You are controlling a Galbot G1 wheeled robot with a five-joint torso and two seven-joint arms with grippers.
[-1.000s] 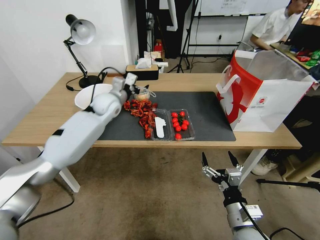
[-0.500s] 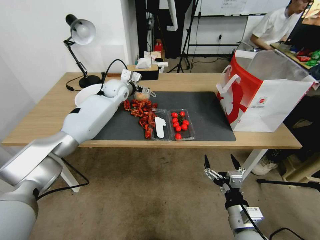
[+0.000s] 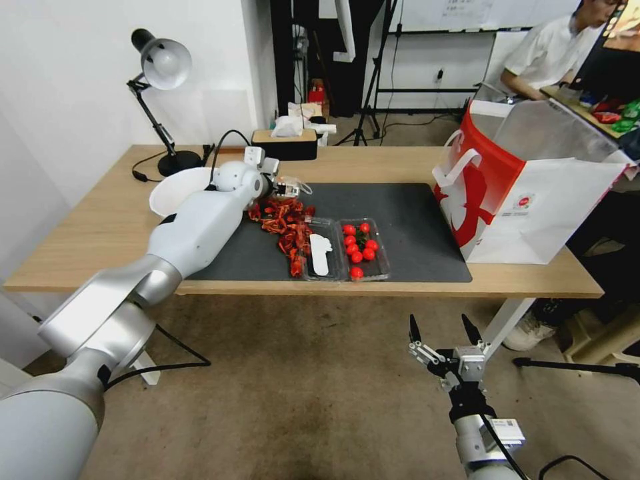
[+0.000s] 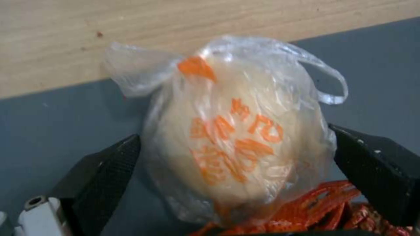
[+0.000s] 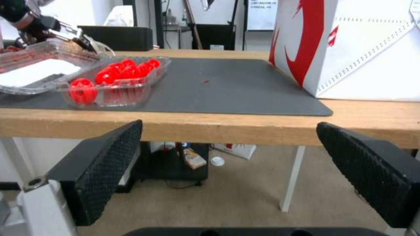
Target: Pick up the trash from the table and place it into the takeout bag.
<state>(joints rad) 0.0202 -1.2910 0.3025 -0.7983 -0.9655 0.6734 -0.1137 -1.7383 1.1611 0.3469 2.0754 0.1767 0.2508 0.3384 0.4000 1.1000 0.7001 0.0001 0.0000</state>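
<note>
A small knotted clear bag (image 4: 236, 137) with orange print and a pale lump inside rests on the dark grey mat (image 3: 413, 220), at its back left corner. My left gripper (image 3: 288, 189) is open, one black finger on either side of the bag (image 3: 291, 187). A heap of red scraps (image 3: 283, 223) lies just in front of it. The red-and-white takeout bag (image 3: 527, 193) stands open at the table's right end. My right gripper (image 3: 439, 321) hangs open below the table's front edge with nothing in it.
A clear two-part tray (image 3: 347, 250) holds cherry tomatoes and a white item at the mat's front. A white bowl (image 3: 170, 190), a desk lamp (image 3: 160, 73) and a black tissue box (image 3: 285, 143) stand at the back left of the light-wood table (image 3: 100, 220).
My left arm has swung its wrist round and down, bringing the open gripper around the knotted bag. The right gripper has sunk slightly.
</note>
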